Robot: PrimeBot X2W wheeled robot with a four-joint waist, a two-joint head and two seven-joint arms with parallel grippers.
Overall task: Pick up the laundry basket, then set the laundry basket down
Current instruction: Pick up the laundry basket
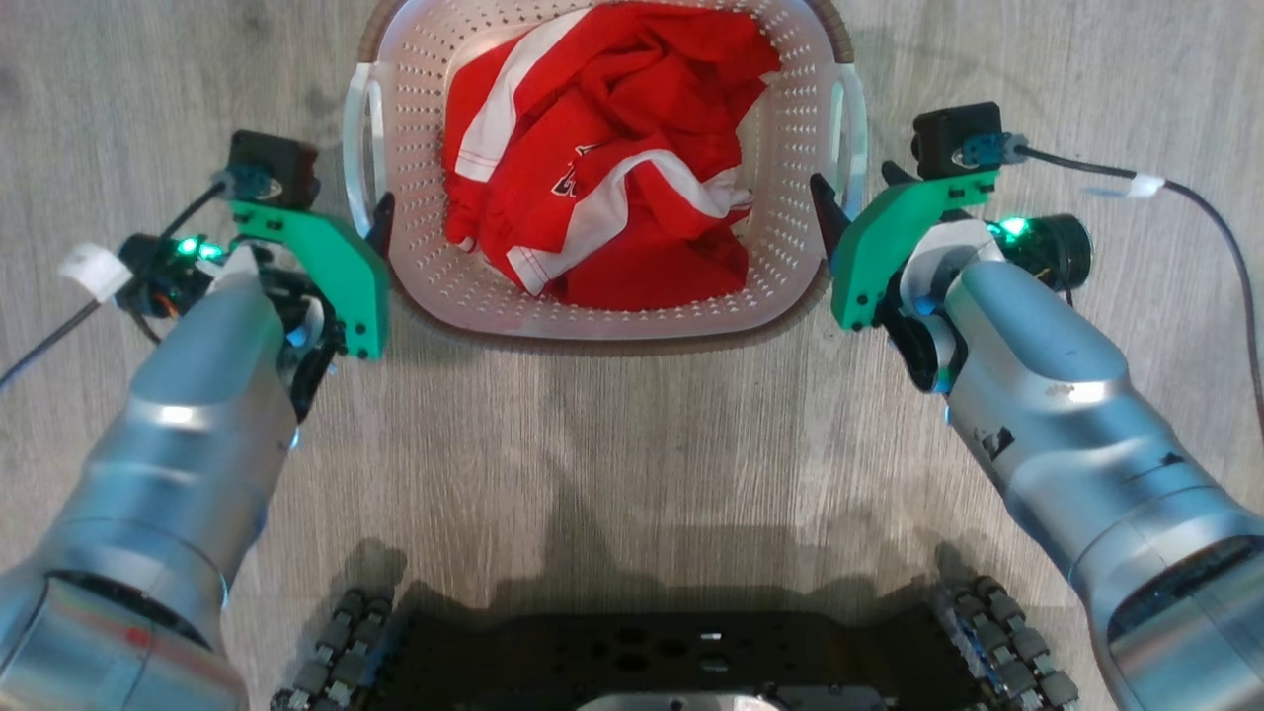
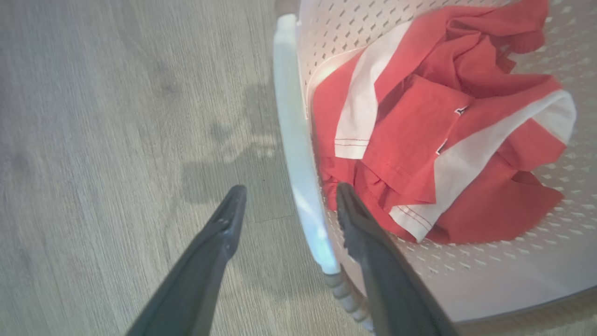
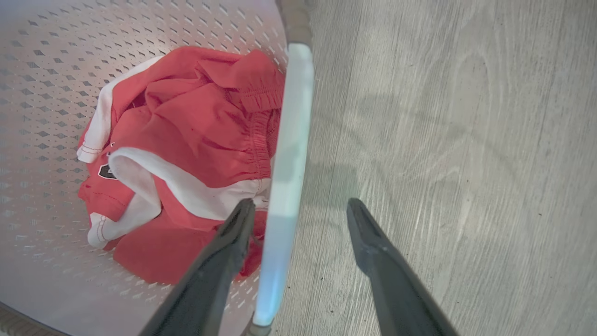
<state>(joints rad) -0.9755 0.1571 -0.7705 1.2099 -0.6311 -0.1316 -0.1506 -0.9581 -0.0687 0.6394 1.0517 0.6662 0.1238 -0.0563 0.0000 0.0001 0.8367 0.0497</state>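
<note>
On the floor (image 1: 632, 444), the left end effector (image 2: 289, 191) and right end effector (image 3: 301, 205) each stand open astride a side handle (image 2: 294, 140) of the laundry basket (image 1: 612, 316), apparently without touching it.

Three cameras on one basket (image 1: 790, 197): one overhead, two close in at its sides.

The head camera looks steeply down on the floor (image 1: 612, 444), with the robot's dark base (image 1: 671, 652) along the bottom edge and the basket at the top, cut off by the frame. The left wrist camera sits close behind the left gripper (image 2: 290, 190), looking along its fingers at the basket's left handle (image 2: 291, 140), with floor to the left. The right wrist camera mirrors it behind the right gripper (image 3: 301, 205) at the right handle (image 3: 291, 140), with floor to the right. All three views share the basket's perforated wall and the red and white cloth (image 1: 612, 168) inside.
</note>
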